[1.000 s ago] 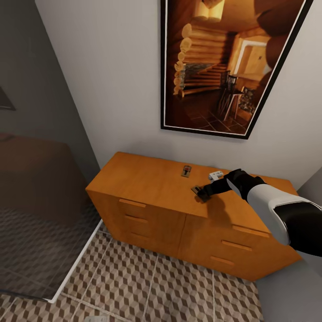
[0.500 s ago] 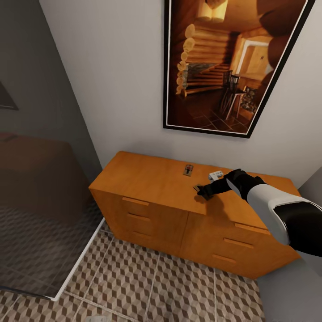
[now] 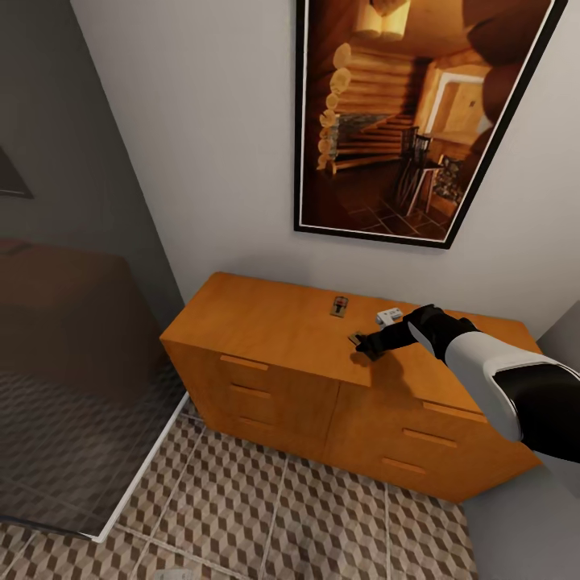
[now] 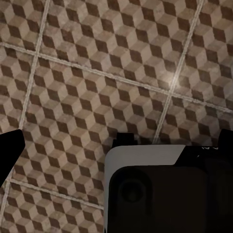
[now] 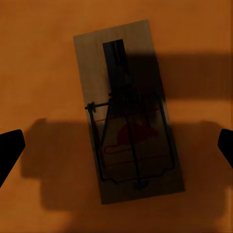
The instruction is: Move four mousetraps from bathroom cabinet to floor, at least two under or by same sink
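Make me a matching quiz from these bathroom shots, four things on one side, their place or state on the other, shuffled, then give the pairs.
Things:
1. mousetrap
2. framed picture
3. right gripper
4. patterned floor tiles

Places or states:
A. hanging on the wall above the cabinet
B. lying flat on the cabinet top between the open fingertips
C. seen below the left wrist camera
D. open, poised over the cabinet top

Pairs: 1-B, 2-A, 3-D, 4-C
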